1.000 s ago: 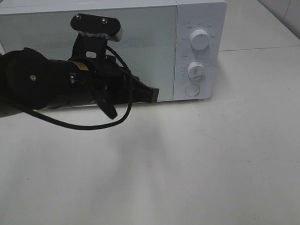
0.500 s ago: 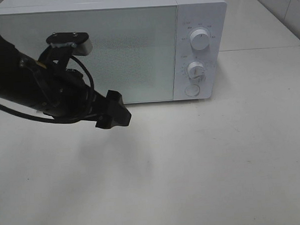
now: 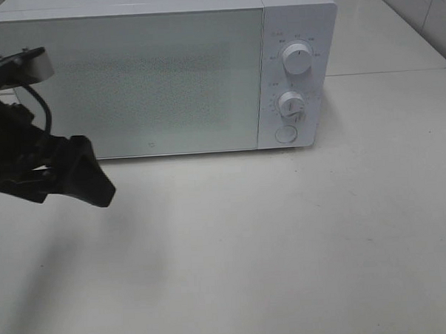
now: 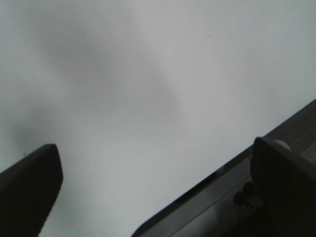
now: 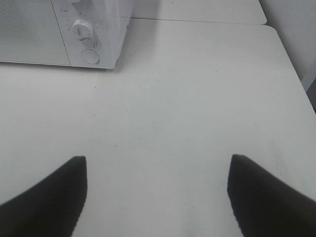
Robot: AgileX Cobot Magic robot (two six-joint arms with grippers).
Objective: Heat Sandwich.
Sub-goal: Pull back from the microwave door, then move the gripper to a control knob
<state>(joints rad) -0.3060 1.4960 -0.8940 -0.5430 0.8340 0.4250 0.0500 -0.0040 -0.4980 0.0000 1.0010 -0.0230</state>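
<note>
With left end effector (image 4: pixel 154 148) wide near shut microwave's (image 3: pixel 130 82) left front corner, right end effector (image 5: pixel 157 159) wide above tabletop (image 3: pixel 286 245)

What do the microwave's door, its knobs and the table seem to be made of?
The microwave door is probably glass: pale and smooth, with a fine dotted mesh showing behind it. The knobs look like white moulded plastic, slightly glossy. The table has a hard, smooth off-white top with a faint sheen. It could be laminate or stone, but the look leaves that open.
</note>
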